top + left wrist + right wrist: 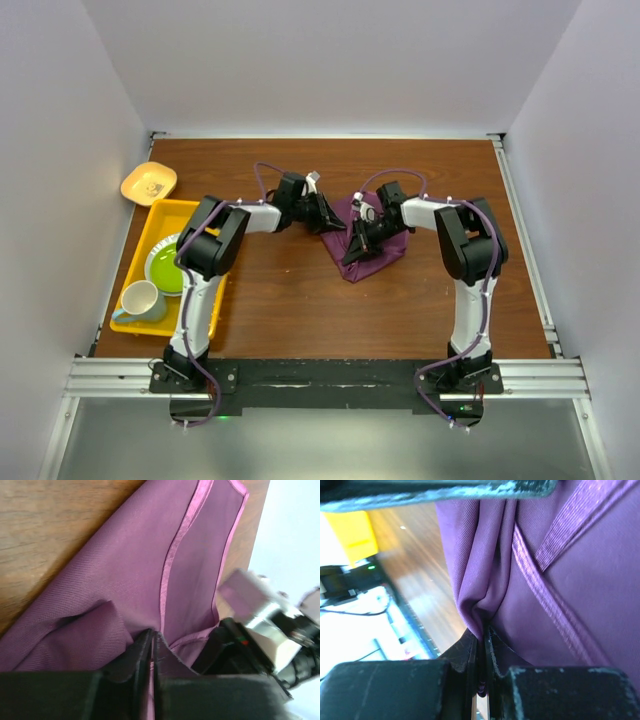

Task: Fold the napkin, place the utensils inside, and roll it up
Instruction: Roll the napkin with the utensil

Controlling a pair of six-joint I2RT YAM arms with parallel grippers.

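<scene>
We see a brown table (300, 310) inside white walls (330, 70). Nearer its far edge, the left gripper (152, 647) and right gripper (485, 647) each pinch the napkin (385, 257) tight, hiding part of it.

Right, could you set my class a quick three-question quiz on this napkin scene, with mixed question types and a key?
1. True or false: the left end effector and the right end effector are both shut on the napkin.
2. Multiple choice: the green plate sits A) on the napkin, B) in the yellow tray, C) in the left end effector.
3. Short answer: what else sits in that tray?

Key: 1 true; 2 B; 3 a cup.
</scene>
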